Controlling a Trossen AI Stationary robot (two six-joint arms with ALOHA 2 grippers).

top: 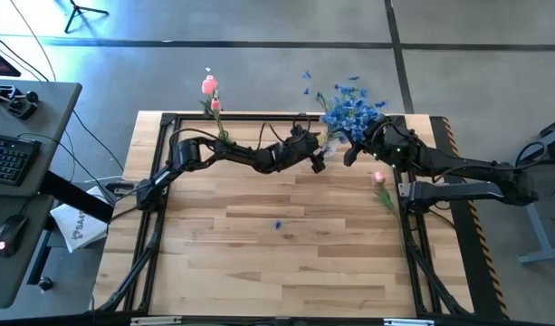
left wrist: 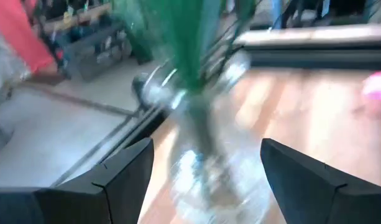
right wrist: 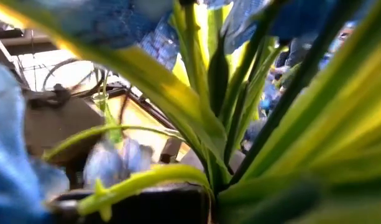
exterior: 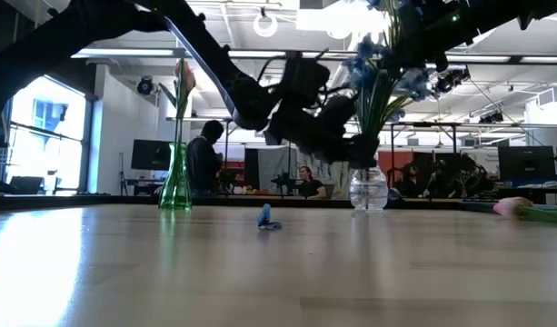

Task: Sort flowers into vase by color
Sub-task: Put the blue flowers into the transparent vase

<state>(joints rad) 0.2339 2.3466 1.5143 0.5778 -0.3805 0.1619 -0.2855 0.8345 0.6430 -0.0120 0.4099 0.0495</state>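
At the bench's [top: 259, 263] twelve o'clock edge, the left pincer [left wrist: 202, 180], spread wide, flanks the clear vase [exterior: 368, 189]; whether the right pincer [top: 354, 149] grips the blue flowers [top: 349, 113] is unclear.

Two arms, dark matte black, jointed tubular links. Left gripper [left wrist: 206, 180]: two broad, flat black fingers [left wrist: 119, 174] with angular bevelled edges. Cables trail beside both arm bases.
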